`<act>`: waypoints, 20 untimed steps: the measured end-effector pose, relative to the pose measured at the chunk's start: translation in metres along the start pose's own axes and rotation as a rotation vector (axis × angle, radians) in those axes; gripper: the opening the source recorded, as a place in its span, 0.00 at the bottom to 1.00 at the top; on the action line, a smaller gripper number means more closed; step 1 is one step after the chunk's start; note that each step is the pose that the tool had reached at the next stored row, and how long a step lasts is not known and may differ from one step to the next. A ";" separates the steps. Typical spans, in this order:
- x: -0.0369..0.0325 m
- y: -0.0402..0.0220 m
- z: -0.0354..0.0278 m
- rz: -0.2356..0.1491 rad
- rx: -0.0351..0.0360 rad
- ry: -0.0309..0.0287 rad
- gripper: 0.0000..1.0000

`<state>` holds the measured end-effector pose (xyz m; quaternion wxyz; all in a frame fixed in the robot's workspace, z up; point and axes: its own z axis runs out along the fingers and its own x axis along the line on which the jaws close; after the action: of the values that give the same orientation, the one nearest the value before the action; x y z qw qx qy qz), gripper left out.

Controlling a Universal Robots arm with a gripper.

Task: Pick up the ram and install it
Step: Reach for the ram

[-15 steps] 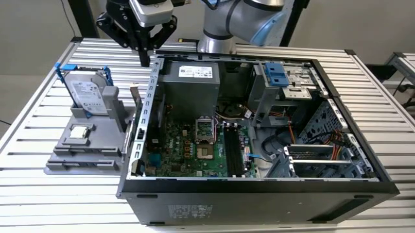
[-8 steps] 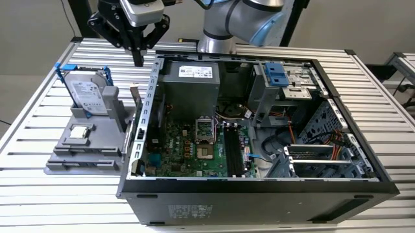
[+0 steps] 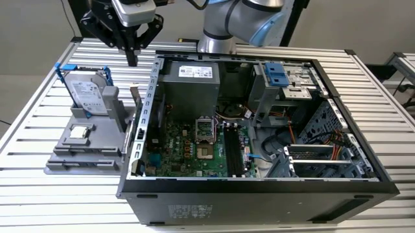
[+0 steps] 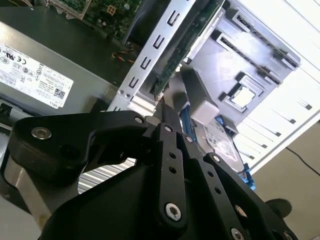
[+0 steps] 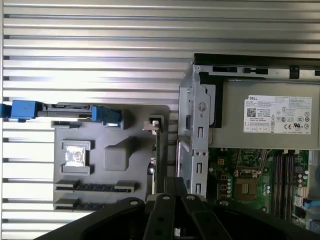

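Gripper (image 3: 133,60): fingers read as closed or very nearly so, with nothing between them. It hangs above the far end of the grey parts fixture (image 3: 84,151), clear of everything.

Ram (image 5: 157,155): its places are the two long slots at the fixture's near end, running across toward the case. Not yet touched.

Step in hand (judgement): approach for the pick. Nothing lifted, nothing installed. The memory slots (image 3: 233,151) on the motherboard (image 3: 184,145) look unoccupied.

What the grasp calls for (judgement):
- the jaws parted just enough to straddle the thin board;
- centring over the ram's top edge, since in the first wrist view the fingertips sit off the ram slots, toward the case;
- a straight vertical descent.

Arm pose: wrist turned so the tool points straight down. In the exterior view the elbow and upper links (image 3: 243,19) stand behind the case, and the gripper is out toward that view's left. The closing axis appears to lie roughly along the ram slots' length.

Other items on the fixture, well apart from the gripper: hard drive in blue bracket (image 3: 87,94), upright; processor chip (image 3: 79,131), flat in its pocket.
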<state>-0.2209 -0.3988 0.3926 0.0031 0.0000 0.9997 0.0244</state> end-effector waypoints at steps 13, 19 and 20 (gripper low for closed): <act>0.0266 0.0000 -0.0001 -0.002 0.0000 0.0001 0.00; 0.0399 0.0000 -0.0001 -0.003 -0.0001 0.0001 0.00; 0.0422 0.0000 -0.0001 -0.003 0.0000 0.0002 0.00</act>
<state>-0.2631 -0.3988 0.3925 0.0031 -0.0017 0.9997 0.0244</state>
